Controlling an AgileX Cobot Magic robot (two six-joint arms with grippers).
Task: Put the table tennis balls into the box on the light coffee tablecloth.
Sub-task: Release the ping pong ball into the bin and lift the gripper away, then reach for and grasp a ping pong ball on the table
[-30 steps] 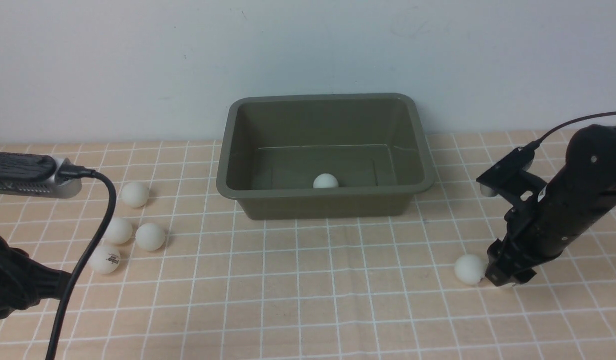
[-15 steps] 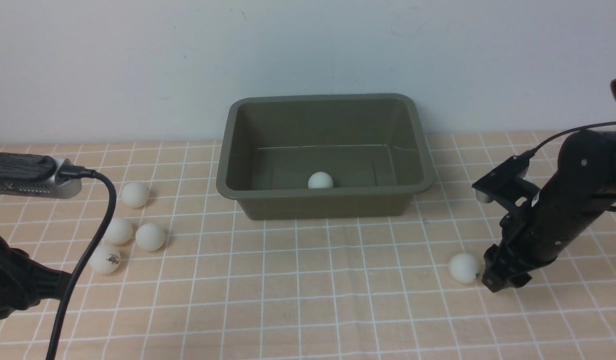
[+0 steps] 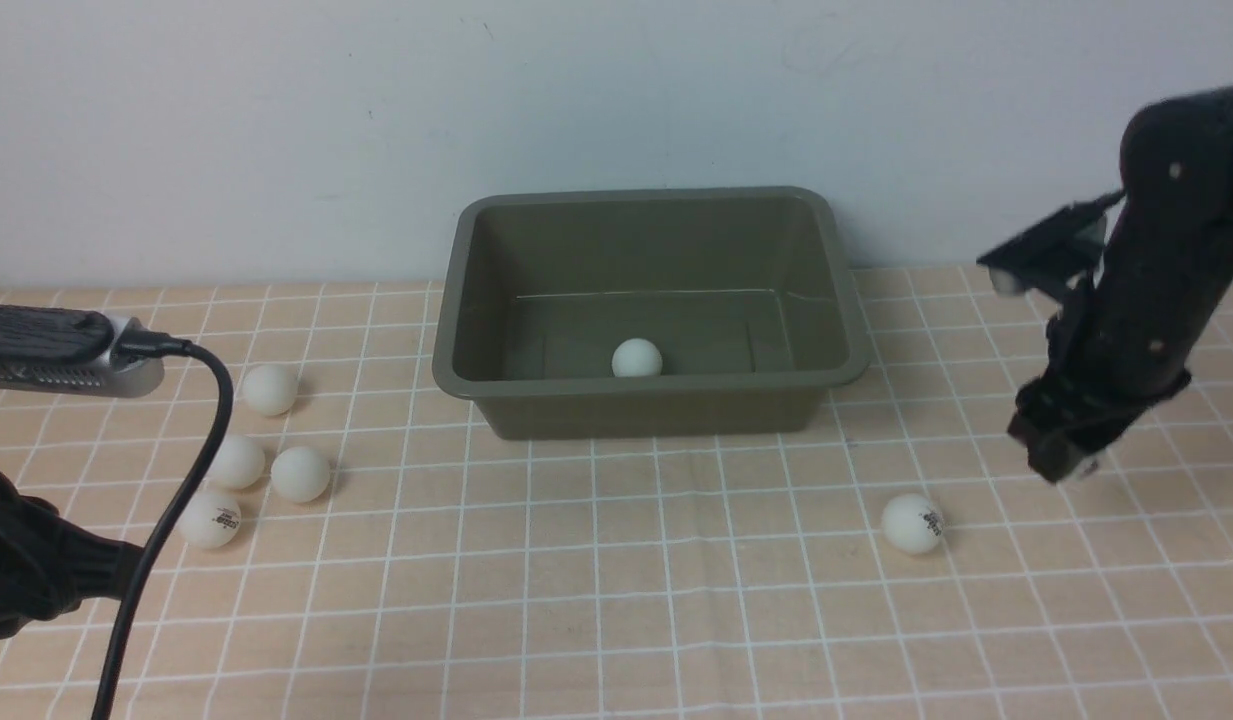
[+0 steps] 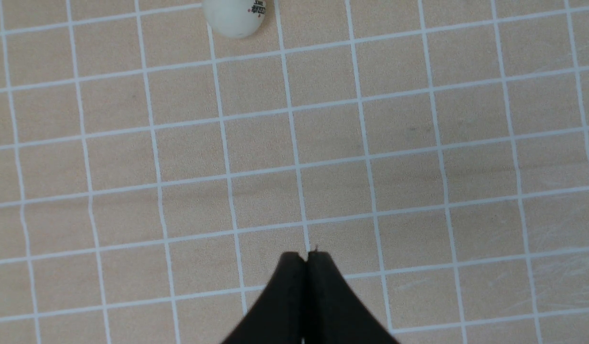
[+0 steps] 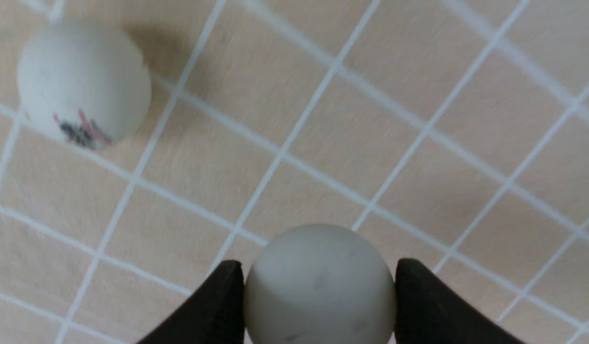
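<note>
My right gripper (image 5: 318, 272) is shut on a white table tennis ball (image 5: 320, 286), held above the light coffee tablecloth (image 3: 616, 600). In the front view this gripper (image 3: 1064, 462) hangs at the right, in front of and to the right of the olive-green box (image 3: 456, 300). One ball (image 3: 637, 358) lies inside the box. A printed ball (image 3: 913, 523) rests on the cloth below and left of the right gripper, and shows as the printed ball (image 5: 84, 83) in the right wrist view. Several balls (image 3: 270, 389) lie at the left. My left gripper (image 4: 307, 253) is shut and empty over the cloth.
The left arm's wrist camera (image 3: 61, 350) and its black cable (image 3: 191, 470) hang over the left side, partly in front of the balls there. A printed ball (image 4: 237, 16) sits at the edge of the left wrist view. A white wall stands behind the box.
The right arm rose from the cloth and moved back with a ball in its jaws. The loose ball beside it rolled a little to the left. The ball in the box drifted slightly left.
</note>
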